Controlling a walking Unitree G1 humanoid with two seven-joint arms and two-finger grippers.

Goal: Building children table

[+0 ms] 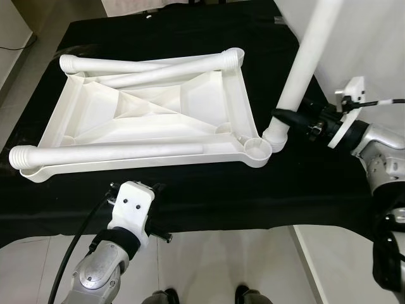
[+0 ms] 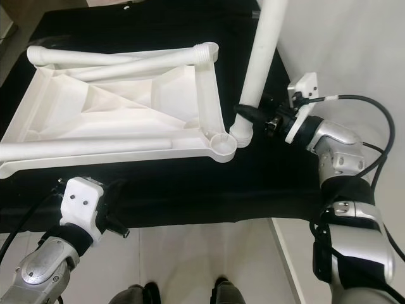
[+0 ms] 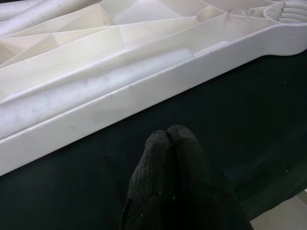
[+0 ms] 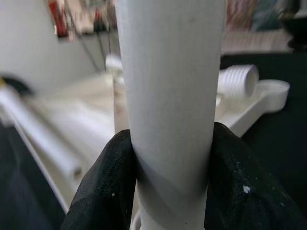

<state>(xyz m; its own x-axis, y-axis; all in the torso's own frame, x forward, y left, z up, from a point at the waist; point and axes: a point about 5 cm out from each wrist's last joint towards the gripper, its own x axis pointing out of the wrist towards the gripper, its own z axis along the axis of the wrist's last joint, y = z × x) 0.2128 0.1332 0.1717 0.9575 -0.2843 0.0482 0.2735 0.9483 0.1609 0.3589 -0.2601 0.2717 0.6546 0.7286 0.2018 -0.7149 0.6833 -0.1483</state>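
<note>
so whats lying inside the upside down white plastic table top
Three long white plastic table legs lie loose in the upturned white ribbed table top, two crossing at the far side, one along the near edge. The ribs beneath them are partly covered. The right gripper holds a fourth leg upright outside it.

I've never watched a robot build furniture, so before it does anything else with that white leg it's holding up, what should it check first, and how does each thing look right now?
1. Grip on the upright leg: right gripper has its fingers on both sides of it. Ok.
2. Leg's threaded end lined up with the near corner socket: it sits beside the socket, not over it. Not ok.
3. Socket unblocked: looks open. Ok.
4. Tabletop lying flat, underside up, on the black cloth. Ok.
5. Left gripper out of the way: fingers together, over the cloth, short of the tabletop's edge. Ok.
6. The other three legs lie loose in the tabletop. Cannot tell whether they'd roll.
</note>
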